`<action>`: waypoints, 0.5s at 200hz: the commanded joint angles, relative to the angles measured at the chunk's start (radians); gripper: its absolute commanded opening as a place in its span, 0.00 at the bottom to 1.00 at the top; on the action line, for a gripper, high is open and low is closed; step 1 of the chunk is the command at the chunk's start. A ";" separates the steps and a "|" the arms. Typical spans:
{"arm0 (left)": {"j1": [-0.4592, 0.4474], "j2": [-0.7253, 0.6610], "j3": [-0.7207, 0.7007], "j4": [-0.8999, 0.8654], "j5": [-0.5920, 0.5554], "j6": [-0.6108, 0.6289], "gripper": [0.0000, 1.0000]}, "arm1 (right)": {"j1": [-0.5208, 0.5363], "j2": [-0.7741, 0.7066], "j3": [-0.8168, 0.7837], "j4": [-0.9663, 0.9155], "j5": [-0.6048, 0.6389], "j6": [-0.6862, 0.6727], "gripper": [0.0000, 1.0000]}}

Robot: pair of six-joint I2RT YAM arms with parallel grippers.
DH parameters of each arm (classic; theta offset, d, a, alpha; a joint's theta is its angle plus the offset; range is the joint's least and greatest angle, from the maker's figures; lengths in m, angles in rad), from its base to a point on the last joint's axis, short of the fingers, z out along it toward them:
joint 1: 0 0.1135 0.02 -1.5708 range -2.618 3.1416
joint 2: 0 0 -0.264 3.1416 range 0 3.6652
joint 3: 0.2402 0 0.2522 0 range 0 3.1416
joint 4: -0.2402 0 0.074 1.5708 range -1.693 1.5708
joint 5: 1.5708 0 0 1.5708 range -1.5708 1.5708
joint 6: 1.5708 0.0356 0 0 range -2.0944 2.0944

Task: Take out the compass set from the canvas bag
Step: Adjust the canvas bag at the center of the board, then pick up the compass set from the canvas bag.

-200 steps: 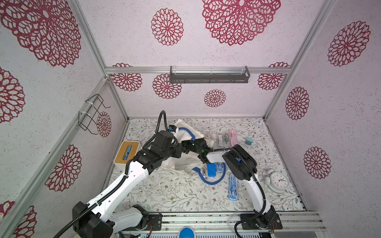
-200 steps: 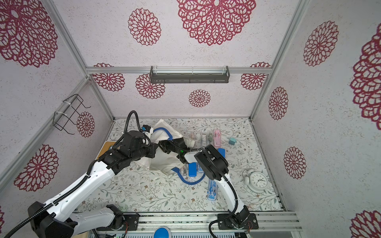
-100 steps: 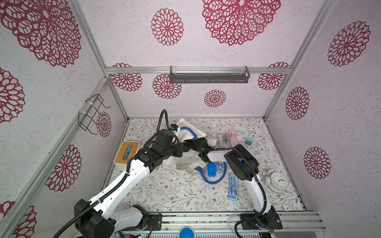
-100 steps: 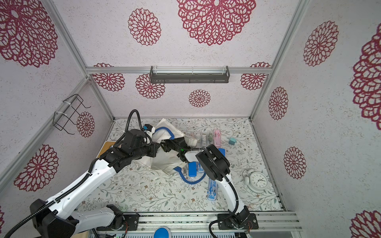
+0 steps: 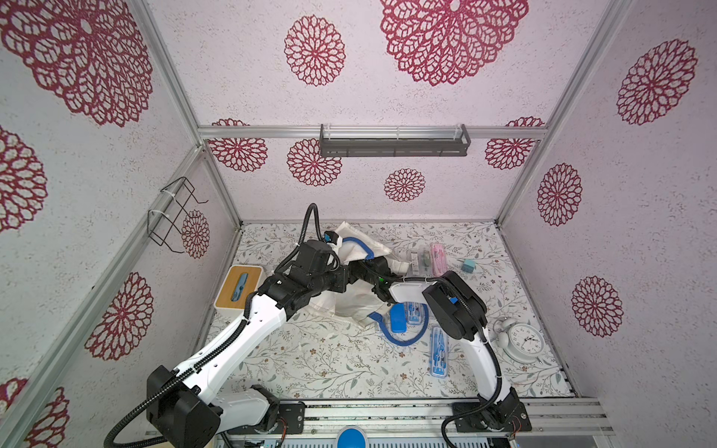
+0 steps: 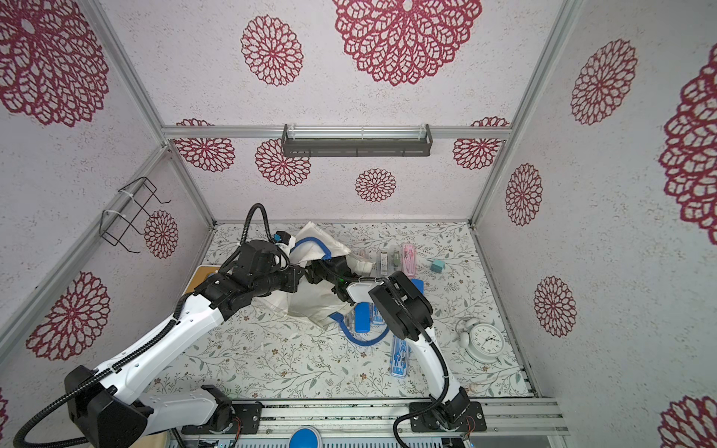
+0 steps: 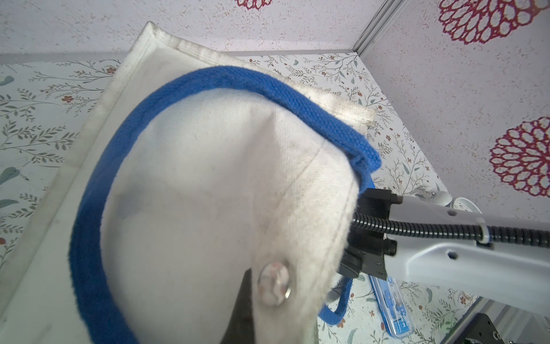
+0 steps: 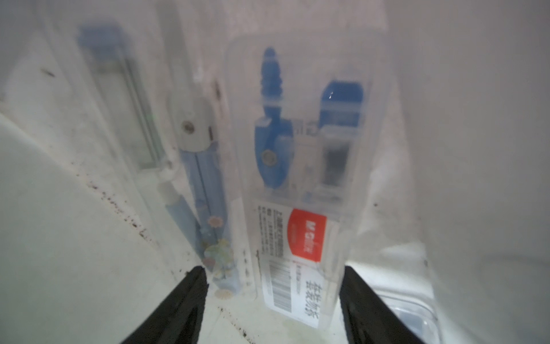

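The canvas bag point(image 5: 351, 304) lies mid-table in both top views, off-white with blue handles point(image 6: 310, 242). My left gripper point(image 5: 344, 277) is shut on its rim and holds the mouth up; in the left wrist view the fabric point(image 7: 208, 178) covers the jaws. My right gripper point(image 8: 273, 297) is inside the bag, open. A clear compass set case point(image 8: 303, 178) with a blue compass and a red label lies with its near end between the fingers point(image 8: 190, 297). Beside it lies a second case point(image 8: 196, 166) with a pale blue compass. From above, the bag hides these.
Outside the bag lie a blue case point(image 5: 398, 324), a clear blue case point(image 5: 439, 351), and pink and clear cases point(image 5: 430, 259). A teal box point(image 5: 467, 265), a white alarm clock point(image 5: 523, 341) and a wooden-topped tissue box point(image 5: 238, 287) stand around them. A wire rack point(image 5: 172, 215) hangs on the left wall.
My right wrist has shifted slightly in the bag's mouth, toward the back. The left gripper has kept its hold on the rim and shifted slightly.
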 commanded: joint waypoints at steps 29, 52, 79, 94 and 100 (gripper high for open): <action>0.023 -0.022 0.040 0.010 0.029 -0.027 0.00 | -0.029 -0.030 0.042 0.113 -0.008 -0.056 0.69; 0.053 -0.019 0.041 0.015 0.065 -0.045 0.00 | -0.029 -0.041 0.019 0.110 -0.010 -0.058 0.58; 0.058 -0.015 0.052 0.013 0.073 -0.049 0.00 | -0.033 -0.046 -0.011 0.115 -0.003 -0.045 0.51; 0.059 -0.016 0.054 0.013 0.077 -0.052 0.00 | -0.035 -0.039 -0.014 0.121 -0.005 -0.034 0.54; 0.060 -0.016 0.054 0.014 0.082 -0.056 0.00 | -0.036 -0.036 -0.012 0.118 -0.005 -0.032 0.59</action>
